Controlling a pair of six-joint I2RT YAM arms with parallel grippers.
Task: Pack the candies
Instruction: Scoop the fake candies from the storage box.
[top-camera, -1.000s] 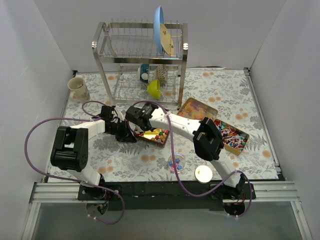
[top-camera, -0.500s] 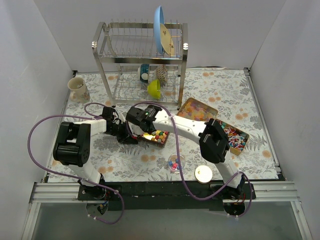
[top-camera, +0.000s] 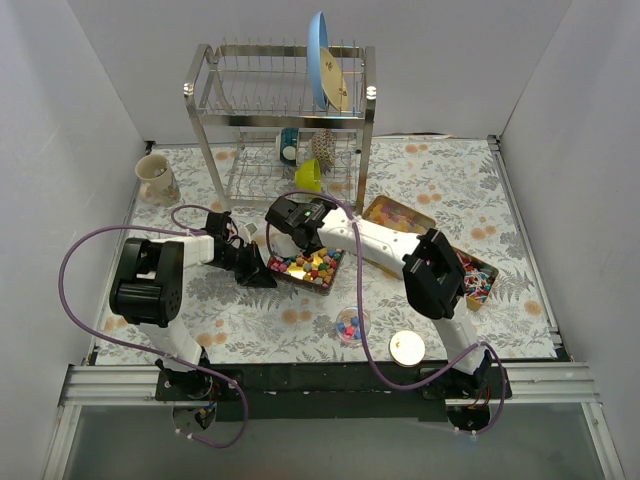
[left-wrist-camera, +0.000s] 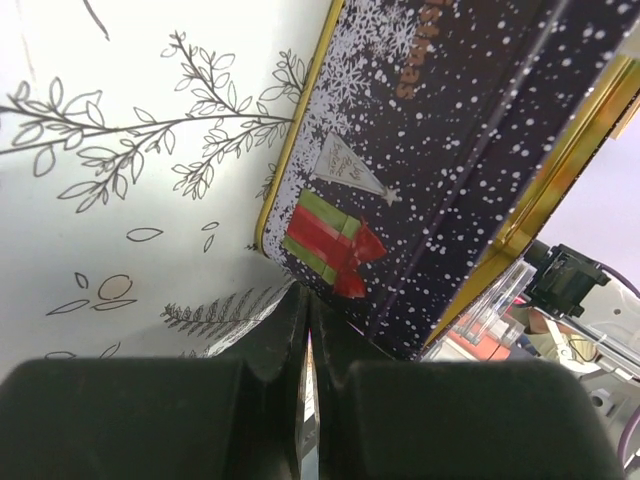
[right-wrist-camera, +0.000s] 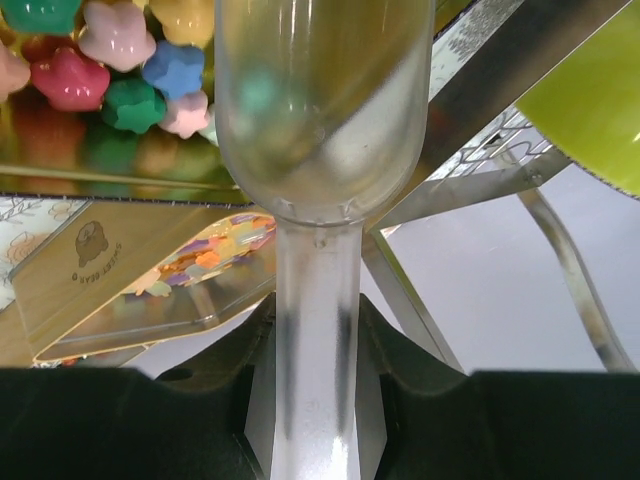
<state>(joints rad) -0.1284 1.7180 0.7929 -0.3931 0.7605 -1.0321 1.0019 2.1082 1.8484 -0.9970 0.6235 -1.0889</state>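
Many candies now uncovered; right tool, gripping scoop, pulled back.

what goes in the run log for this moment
left gripper shut, at tin | right gripper holds scoop near candies in tin

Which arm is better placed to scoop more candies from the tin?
Right: the right gripper holds the clear scoop over the candies in the tin; the left gripper is shut beside the tin's wall.
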